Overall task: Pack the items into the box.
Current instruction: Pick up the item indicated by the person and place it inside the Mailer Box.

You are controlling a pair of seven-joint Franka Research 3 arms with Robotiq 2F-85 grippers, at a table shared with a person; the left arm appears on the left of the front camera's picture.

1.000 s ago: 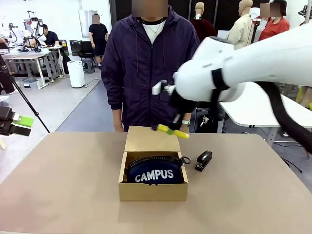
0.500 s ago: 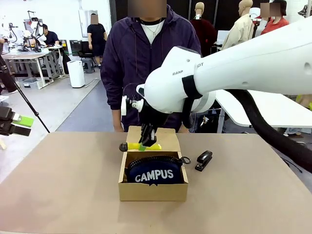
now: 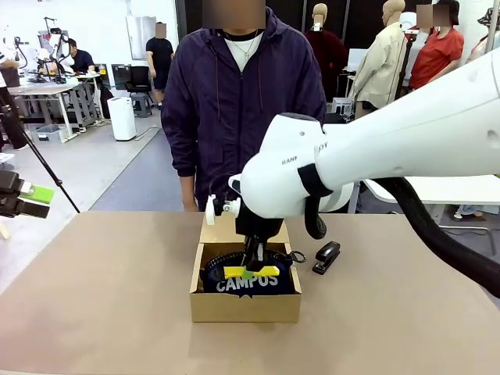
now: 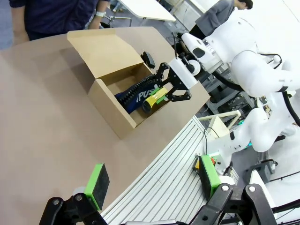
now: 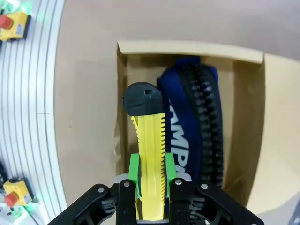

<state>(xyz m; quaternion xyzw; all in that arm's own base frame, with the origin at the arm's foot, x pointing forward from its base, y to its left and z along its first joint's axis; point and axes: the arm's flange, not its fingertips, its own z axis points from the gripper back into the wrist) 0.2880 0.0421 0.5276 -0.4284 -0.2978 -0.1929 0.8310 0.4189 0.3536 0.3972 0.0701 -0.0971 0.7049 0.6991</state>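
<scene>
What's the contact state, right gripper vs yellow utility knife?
Touching. The right wrist view shows the right gripper with its green pads clamped against both sides of the yellow utility knife, no gap.

White rounded arm, black cable, black end effector, green pads

You've got the left pincer spread wide, hanging over the desk edge. Further off, the box sits open w/ navy pouch inside. The right pincer clamps the yellow knife over it. The stapler sits just beyond the box.
</scene>
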